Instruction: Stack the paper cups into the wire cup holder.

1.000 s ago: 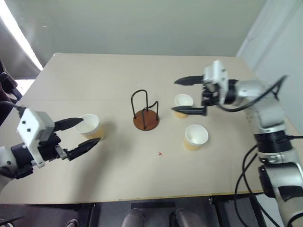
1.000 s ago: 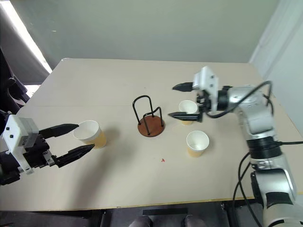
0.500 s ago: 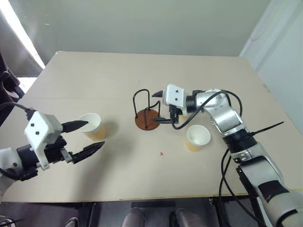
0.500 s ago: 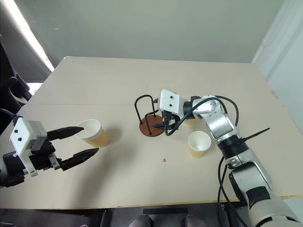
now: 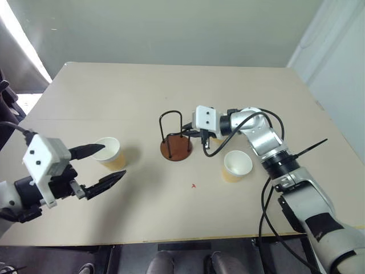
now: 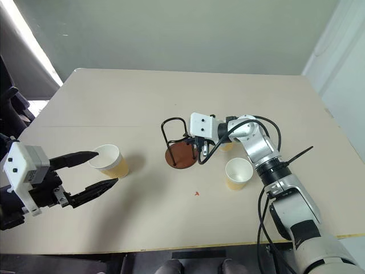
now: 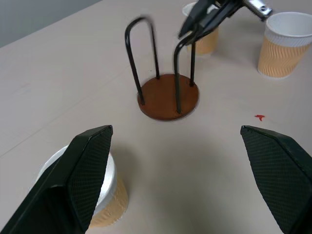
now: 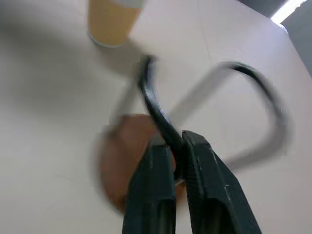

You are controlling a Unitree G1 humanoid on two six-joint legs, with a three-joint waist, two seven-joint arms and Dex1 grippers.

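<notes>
The wire cup holder (image 5: 175, 149) stands mid-table on its reddish-brown disc. My right gripper (image 5: 189, 135) is shut on the top of one black wire loop, which the right wrist view shows pinched between the fingers (image 8: 157, 185). One paper cup (image 5: 110, 152) stands at the left, beside the upper finger of my open left gripper (image 5: 114, 161) and not between its fingers. A second paper cup (image 5: 236, 165) stands right of the holder. A third paper cup (image 7: 204, 40) sits behind my right gripper, mostly hidden by it in the eye views.
The beige table (image 5: 188, 217) has bare room in front of the holder, with a small red mark (image 5: 194, 185) there. Its front edge runs close below my left gripper. Cables hang from the right arm (image 5: 268, 148).
My right gripper swung left from beside the far cup to the holder, dropped, and closed on a wire loop. The left gripper stayed open by its cup.
</notes>
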